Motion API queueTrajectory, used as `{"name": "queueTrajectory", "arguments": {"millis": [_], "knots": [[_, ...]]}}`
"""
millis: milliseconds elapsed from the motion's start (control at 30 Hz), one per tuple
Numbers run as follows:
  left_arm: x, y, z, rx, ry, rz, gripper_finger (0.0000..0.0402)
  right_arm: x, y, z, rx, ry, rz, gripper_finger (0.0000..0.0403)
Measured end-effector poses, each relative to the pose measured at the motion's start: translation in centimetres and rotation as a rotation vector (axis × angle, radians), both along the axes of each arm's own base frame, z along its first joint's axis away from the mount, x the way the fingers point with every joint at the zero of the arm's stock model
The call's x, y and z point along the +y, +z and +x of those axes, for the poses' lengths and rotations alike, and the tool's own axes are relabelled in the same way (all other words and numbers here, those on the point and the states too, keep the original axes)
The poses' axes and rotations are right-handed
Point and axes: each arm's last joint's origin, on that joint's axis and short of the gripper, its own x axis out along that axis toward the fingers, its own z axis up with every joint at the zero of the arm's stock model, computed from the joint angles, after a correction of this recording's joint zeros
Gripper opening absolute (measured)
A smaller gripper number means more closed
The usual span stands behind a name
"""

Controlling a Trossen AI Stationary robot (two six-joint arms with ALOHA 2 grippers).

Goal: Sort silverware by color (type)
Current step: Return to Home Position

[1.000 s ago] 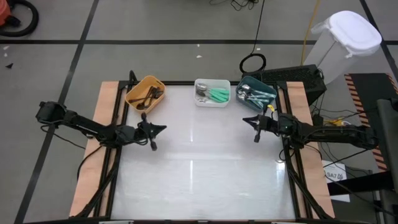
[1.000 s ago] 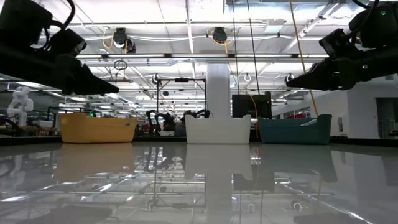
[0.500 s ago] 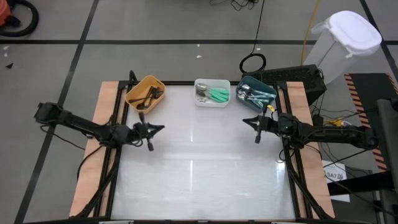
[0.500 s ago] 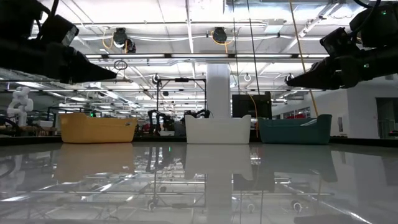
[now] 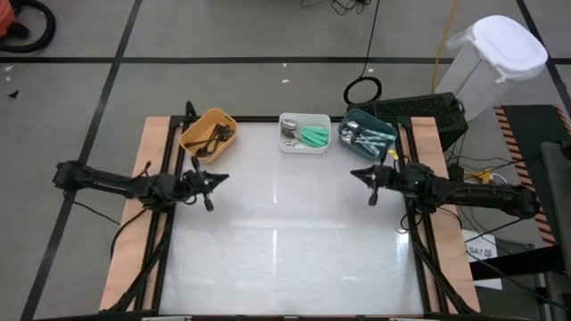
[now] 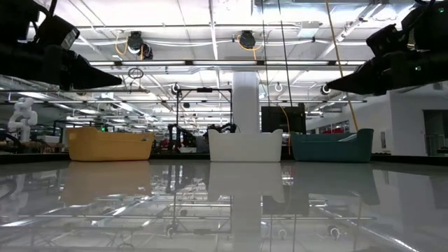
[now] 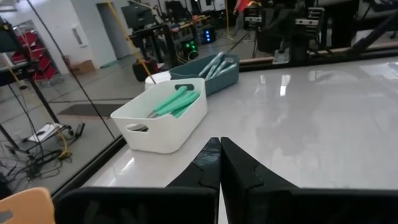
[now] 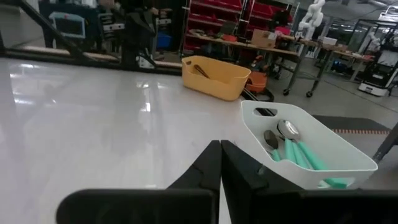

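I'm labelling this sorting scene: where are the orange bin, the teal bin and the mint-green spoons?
orange bin (image 6: 108, 148): low view, front wall.
teal bin (image 6: 330, 148): low view, front wall.
mint-green spoons (image 7: 176, 102): left wrist view, on the bunched handles.

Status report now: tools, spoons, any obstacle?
Left tool shut, empty, over table, left side. Right tool shut, empty, right side. Spoons all in bins. Nothing in the way.
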Motion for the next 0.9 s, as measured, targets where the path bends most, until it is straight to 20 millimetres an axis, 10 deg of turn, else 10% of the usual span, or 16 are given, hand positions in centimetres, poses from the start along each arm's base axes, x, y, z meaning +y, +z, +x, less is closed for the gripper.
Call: {"name": "queueTrajectory", "arguments": {"millis": [900], "knots": [[0.3, 0.4, -1.6, -0.057, 0.012, -0.005, 0.0003, 2.3, 0.0, -1.0, -0.037, 0.150, 0.136, 0.0006]]}}
